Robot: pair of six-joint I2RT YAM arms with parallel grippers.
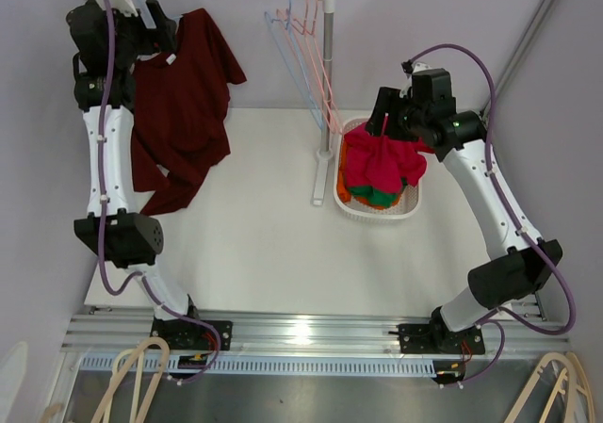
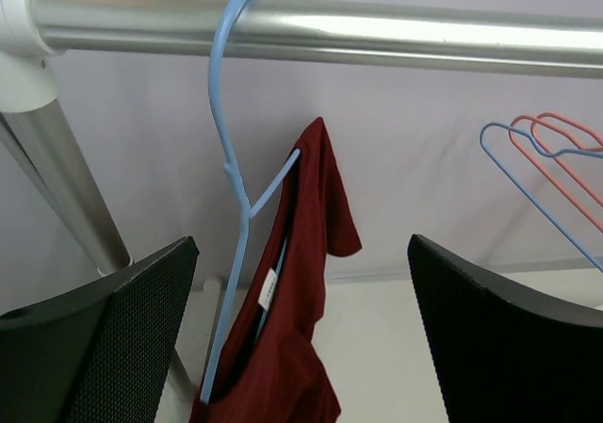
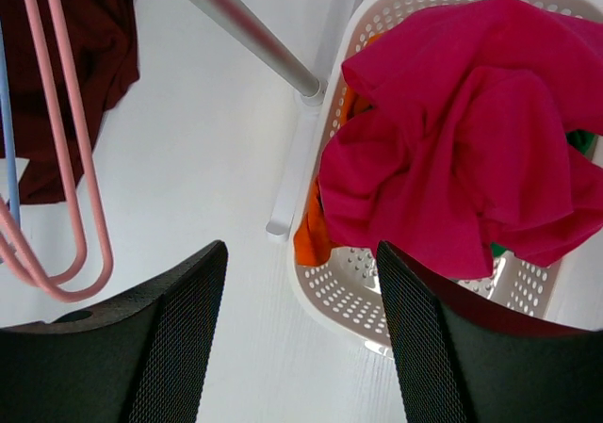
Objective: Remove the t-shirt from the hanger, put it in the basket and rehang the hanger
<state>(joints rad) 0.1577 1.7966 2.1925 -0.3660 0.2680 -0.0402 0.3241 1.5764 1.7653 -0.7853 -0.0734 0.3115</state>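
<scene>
White table [image 1: 254, 244] with laundry basket [image 1: 381, 215], rack foot [image 1: 320, 183]

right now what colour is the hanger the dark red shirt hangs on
Light blue. The hanger shows best in the left wrist view.

Magenta shirt [image 3: 471, 150] in white basket [image 3: 332, 300], pink hangers [image 3: 90, 173], maroon t-shirt [image 3: 99, 37]

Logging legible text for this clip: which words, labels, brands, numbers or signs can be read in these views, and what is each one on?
No text is legible in any view.
White neck label inside the dark red t-shirt: any print is too small and blurred to read.
Blue hanger, rail, white basket: no markings visible.
</scene>
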